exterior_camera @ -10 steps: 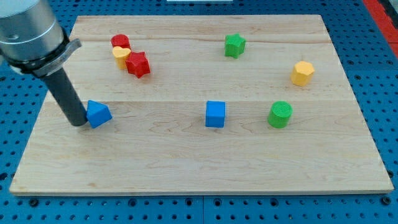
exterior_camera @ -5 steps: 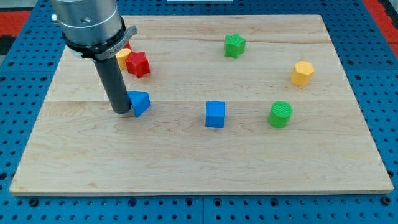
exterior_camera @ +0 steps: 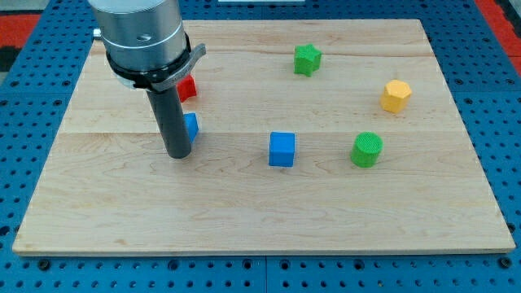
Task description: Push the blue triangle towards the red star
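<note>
The blue triangle (exterior_camera: 191, 126) sits just below the red star (exterior_camera: 188, 87), both half hidden by your rod. My tip (exterior_camera: 177, 153) touches the triangle's left side. No pincer shows.

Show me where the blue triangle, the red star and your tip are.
Blue triangle (exterior_camera: 191, 126): camera view, its visible right edge.
Red star (exterior_camera: 188, 88): camera view, the part beside the rod.
My tip (exterior_camera: 177, 153): camera view, the rod's very end.
</note>
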